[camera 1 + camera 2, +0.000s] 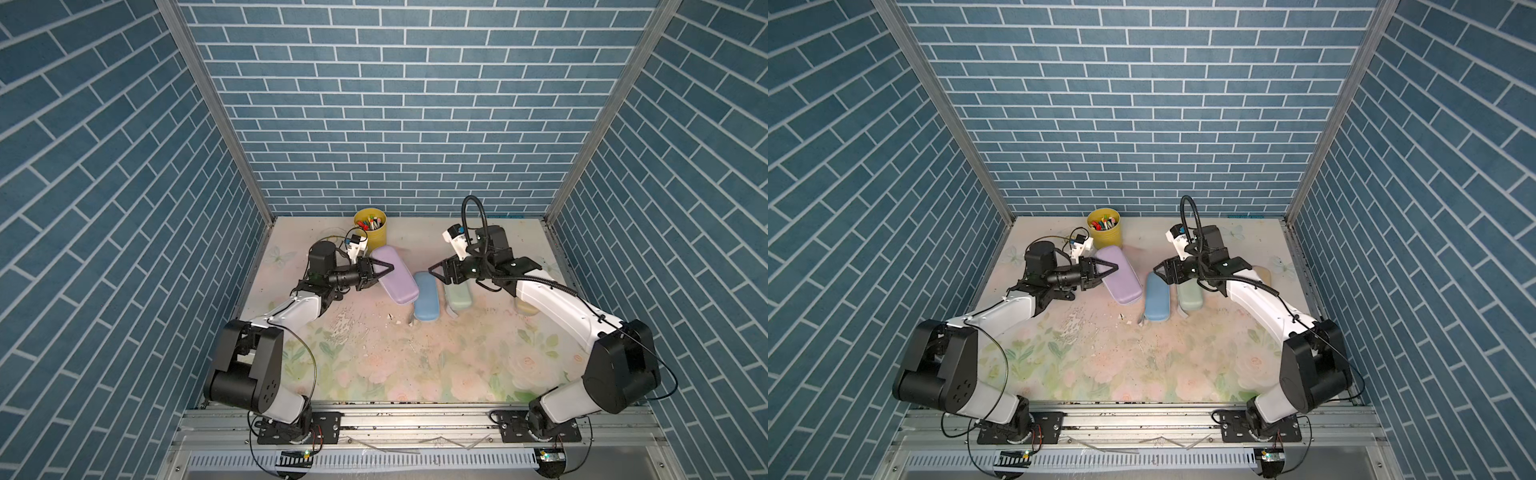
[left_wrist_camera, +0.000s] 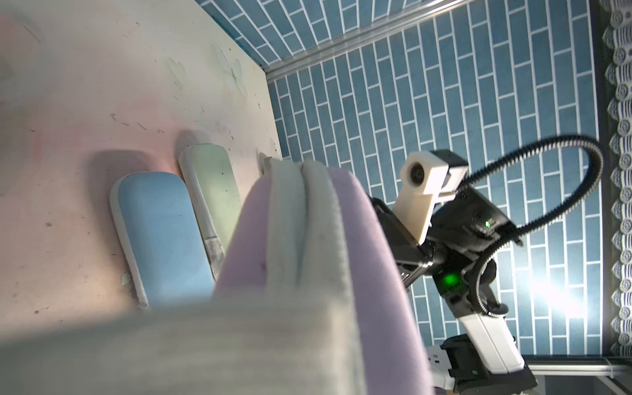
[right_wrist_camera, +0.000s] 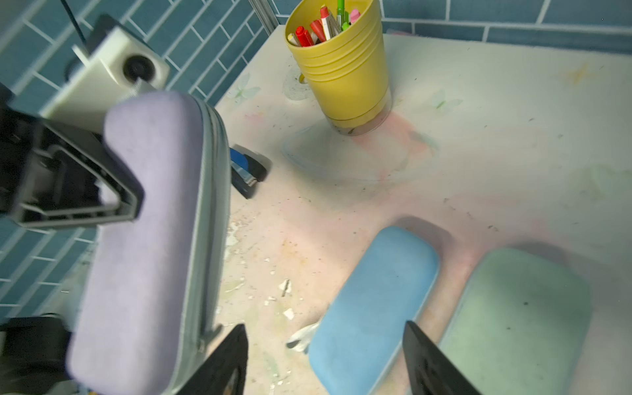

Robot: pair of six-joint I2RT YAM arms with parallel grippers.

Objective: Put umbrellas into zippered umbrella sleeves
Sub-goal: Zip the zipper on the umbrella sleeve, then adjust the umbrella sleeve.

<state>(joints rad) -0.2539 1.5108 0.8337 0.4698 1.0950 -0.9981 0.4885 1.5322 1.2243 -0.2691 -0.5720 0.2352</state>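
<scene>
My left gripper (image 1: 384,270) is shut on the lilac sleeve (image 1: 399,282), holding it tilted well above the table. One of its fingers (image 3: 116,191) lies across the lilac face, and the pale zip edge (image 2: 307,239) fills the left wrist view, hiding the jaws there. The light blue sleeve (image 1: 426,301) and the mint sleeve (image 1: 459,299) lie closed side by side in the middle. A cream-tan sleeve (image 1: 1264,272) peeks out behind my right arm. My right gripper (image 3: 325,362) hangs open above the blue sleeve's far end, with nothing between its fingers. No umbrellas are in view.
A yellow cup (image 1: 371,232) of pens stands at the back of the table, behind the lilac sleeve. A small dark blue object (image 3: 246,171) lies on the table beyond the lilac sleeve. Paint flakes dot the floral table top (image 1: 395,365). Brick-patterned walls close in three sides.
</scene>
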